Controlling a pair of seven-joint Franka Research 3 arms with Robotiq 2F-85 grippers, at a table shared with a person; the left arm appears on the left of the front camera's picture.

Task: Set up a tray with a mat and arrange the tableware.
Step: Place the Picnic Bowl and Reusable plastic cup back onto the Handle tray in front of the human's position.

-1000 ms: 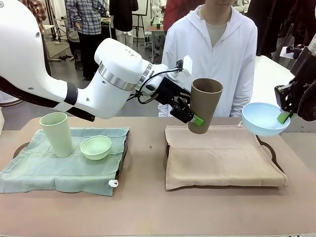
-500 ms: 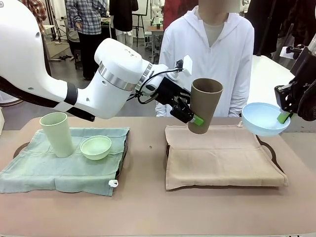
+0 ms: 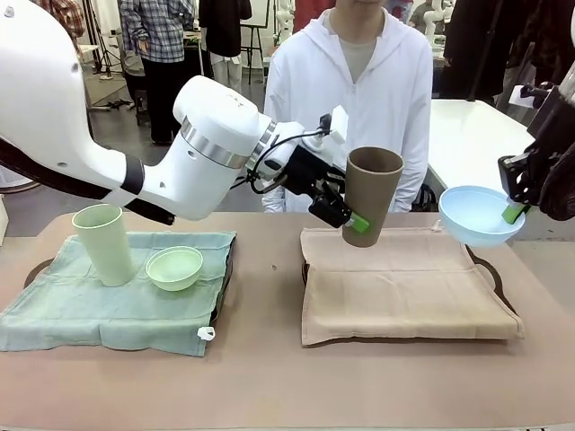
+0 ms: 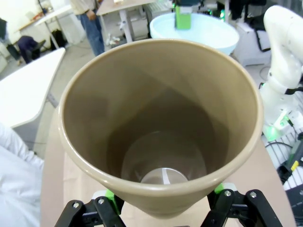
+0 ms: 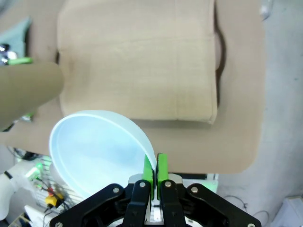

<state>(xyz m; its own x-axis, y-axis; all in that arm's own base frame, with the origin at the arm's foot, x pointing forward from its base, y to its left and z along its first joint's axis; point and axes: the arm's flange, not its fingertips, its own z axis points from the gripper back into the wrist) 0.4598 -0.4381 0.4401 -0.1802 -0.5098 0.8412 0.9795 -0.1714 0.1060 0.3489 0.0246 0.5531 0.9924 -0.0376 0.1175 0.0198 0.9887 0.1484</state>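
Brown cup (image 3: 371, 195) and blue bowl (image 3: 475, 215) seemingly held aloft.

No writing, label, brand mark or number can be read anywhere in these views.

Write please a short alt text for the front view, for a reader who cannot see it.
The left gripper holds a brown cup above a beige mat, while the right gripper holds a light blue bowl by its rim. A green cup and green bowl stand on a green mat.
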